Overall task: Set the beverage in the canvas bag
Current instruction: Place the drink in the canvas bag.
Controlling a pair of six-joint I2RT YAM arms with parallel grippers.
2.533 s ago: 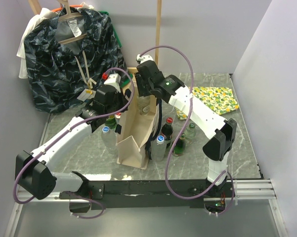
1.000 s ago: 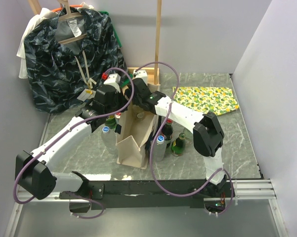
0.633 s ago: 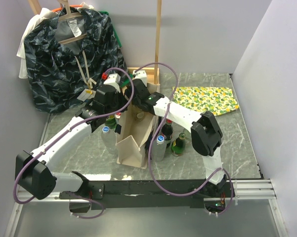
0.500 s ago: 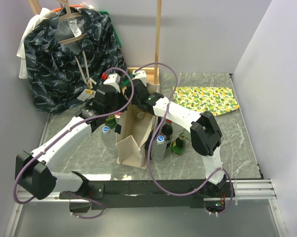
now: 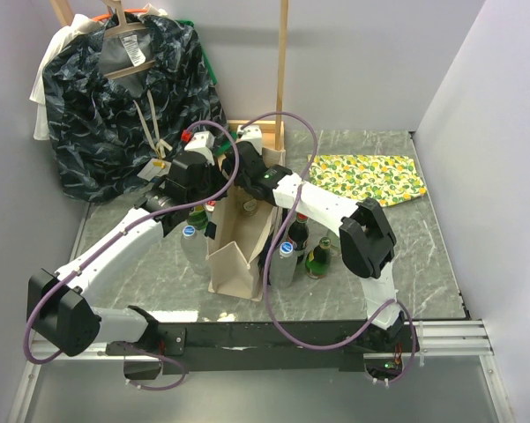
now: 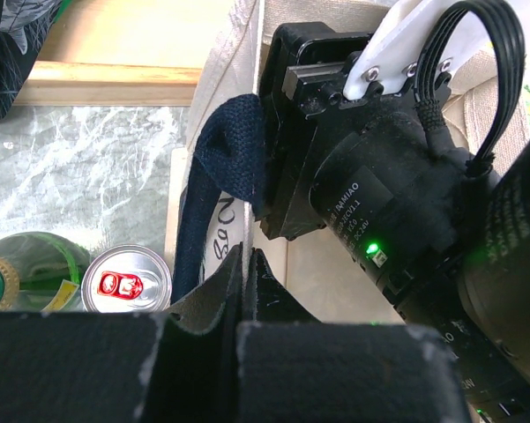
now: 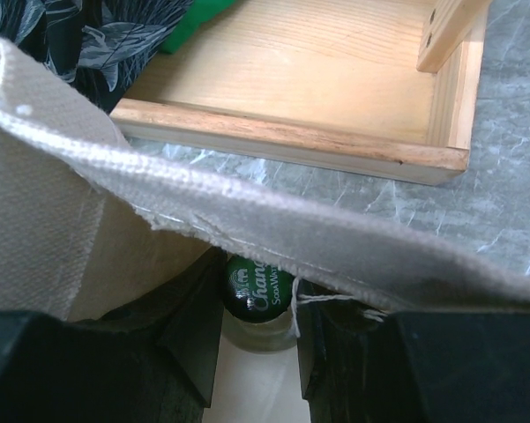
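The canvas bag [image 5: 238, 251] stands open in the middle of the table, beige with black strap handles [image 6: 219, 163]. My left gripper [image 6: 245, 264] is shut on the bag's left rim [image 6: 243, 231] and holds it up. My right gripper [image 7: 257, 300] reaches down inside the bag's far end [image 5: 251, 204]. It is shut on the beverage [image 7: 258, 291], an upright clear glass bottle with a green cap. The bag's far rim [image 7: 247, 220] hangs across the right wrist view just above the cap. The bottle's lower part shows below the gripper.
Several other bottles stand right of the bag [image 5: 297, 231] and left of it [image 5: 188, 238], with a red-topped can [image 6: 123, 284]. A wooden tray [image 7: 317, 79] and post [image 5: 282, 62] lie behind. A dark blue garment [image 5: 123, 97] hangs back left; a yellow-green cloth [image 5: 370, 176] lies back right.
The right arm has come down from above the bag and folded in, carrying the bottle into the bag's far end. Over the last half second it barely moves. The left arm holds still.
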